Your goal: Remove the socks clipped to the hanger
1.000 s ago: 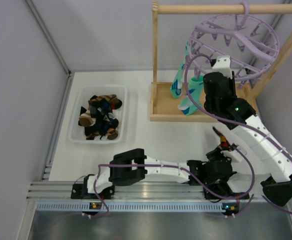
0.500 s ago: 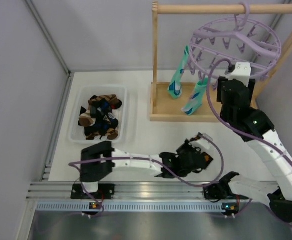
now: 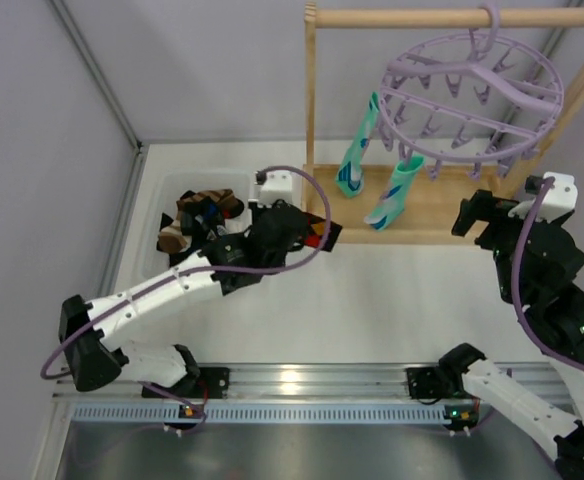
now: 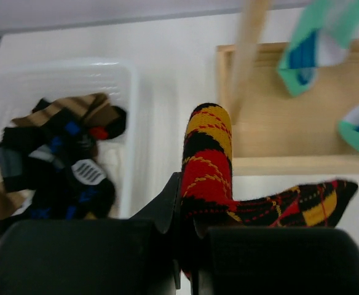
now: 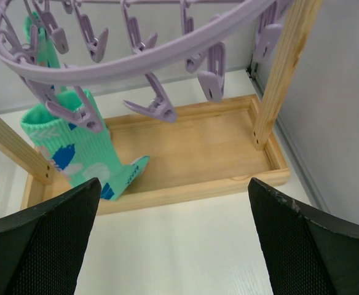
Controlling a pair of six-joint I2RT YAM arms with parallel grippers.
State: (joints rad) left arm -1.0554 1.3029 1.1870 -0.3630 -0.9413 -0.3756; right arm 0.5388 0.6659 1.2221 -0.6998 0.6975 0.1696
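Observation:
The lilac hanger [image 3: 472, 95] hangs from the wooden rail, most of its pegs bare. Two turquoise socks [image 3: 357, 160] [image 3: 392, 195] stay clipped on its left side; the right wrist view shows one [image 5: 75, 147] pinned by a peg under the ring [image 5: 136, 61]. My left gripper [image 3: 273, 211] is shut on a black sock with orange-red diamonds [image 4: 207, 166], which sticks out past the closed fingers [image 4: 189, 203], between the bin and the wooden tray. My right gripper [image 3: 477, 215] is open and empty, low and right of the ring, fingers wide apart [image 5: 173, 246].
A clear plastic bin [image 3: 152, 270] at the left holds a heap of dark socks [image 4: 56, 160]. The wooden rail frame [image 3: 312, 100] stands on a shallow wooden tray [image 5: 216, 147]. Grey walls close in on the left and right.
My left arm swung from the front centre up and left toward the bin, carrying the black-and-red sock. My right gripper backed away from the hanger to the right and opened wide.

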